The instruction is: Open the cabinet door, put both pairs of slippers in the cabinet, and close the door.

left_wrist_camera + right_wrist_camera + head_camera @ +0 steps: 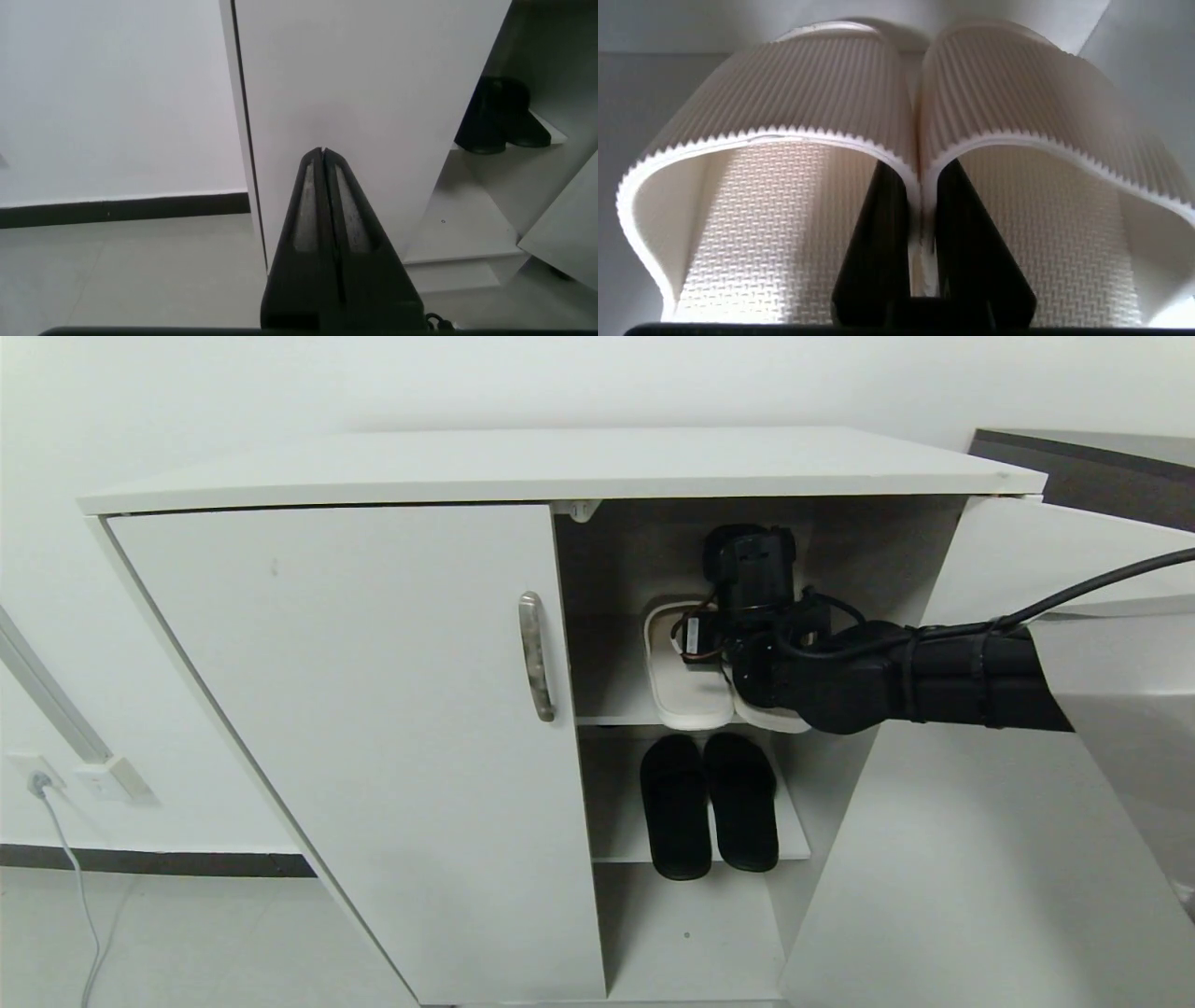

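Standing by, the head view shows the cabinet (560,467) against the wall, its left door (355,728) closed with the handle (535,656) at the inner edge, and its right door (934,877) swung wide open. The right arm (934,677) reaches in from the right to the upper shelf (607,681). There the white pair (686,695) lies side by side, near ends at the shelf's front edge, and the wrist covers part of the right-hand slipper. One shelf down the black pair (709,807) lies side by side too, its near ends poking a little past the edge. In the left wrist view the left gripper (322,161) hangs outside the cabinet, in front of the closed door, fingers pressed flat together with nothing between them. Off to one side the black pair shows on its shelf. In the right wrist view the right gripper (918,215) sits inside the white pair — one finger under each strap, jaws narrow, pinching the two touching inner walls — so it grips both slippers at once.
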### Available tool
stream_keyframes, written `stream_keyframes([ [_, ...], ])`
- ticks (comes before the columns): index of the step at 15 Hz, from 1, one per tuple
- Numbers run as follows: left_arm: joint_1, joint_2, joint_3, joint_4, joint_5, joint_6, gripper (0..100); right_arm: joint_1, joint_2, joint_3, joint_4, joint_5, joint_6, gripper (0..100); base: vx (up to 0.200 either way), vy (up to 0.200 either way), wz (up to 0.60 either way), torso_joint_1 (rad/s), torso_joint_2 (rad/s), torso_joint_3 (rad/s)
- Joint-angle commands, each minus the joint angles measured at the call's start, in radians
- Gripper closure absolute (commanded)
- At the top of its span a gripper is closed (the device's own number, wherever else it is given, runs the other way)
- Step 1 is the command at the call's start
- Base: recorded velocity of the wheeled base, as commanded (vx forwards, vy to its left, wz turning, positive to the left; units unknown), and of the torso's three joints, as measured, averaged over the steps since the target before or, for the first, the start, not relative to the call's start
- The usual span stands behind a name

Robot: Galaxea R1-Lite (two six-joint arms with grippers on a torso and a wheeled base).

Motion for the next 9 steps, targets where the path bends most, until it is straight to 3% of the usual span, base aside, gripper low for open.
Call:
stream_keyframes([
  [1,0.001,0.000,0.000,0.000,0.000,0.000,100,0.001,0.015,0.000,0.000,0.000,0.000,100,0.000,0.000,0.00,0.000,0.00,0.000],
  [4,0.001,0.001,0.000,0.000,0.000,0.000,100,0.002,0.017,0.000,-0.002,0.002,0.002,100,0.000,0.000,0.00,0.000,0.00,0.000],
  [5,0.001,0.001,0.000,0.000,0.000,0.000,100,0.002,0.017,0.001,-0.002,0.002,0.002,0,0.000,0.000,0.00,0.000,0.00,0.000],
  [9,0.001,0.001,0.000,0.000,0.000,0.000,100,0.005,-0.031,0.070,-0.005,0.011,0.003,0,0.000,0.000,0.00,0.000,0.00,0.000],
])
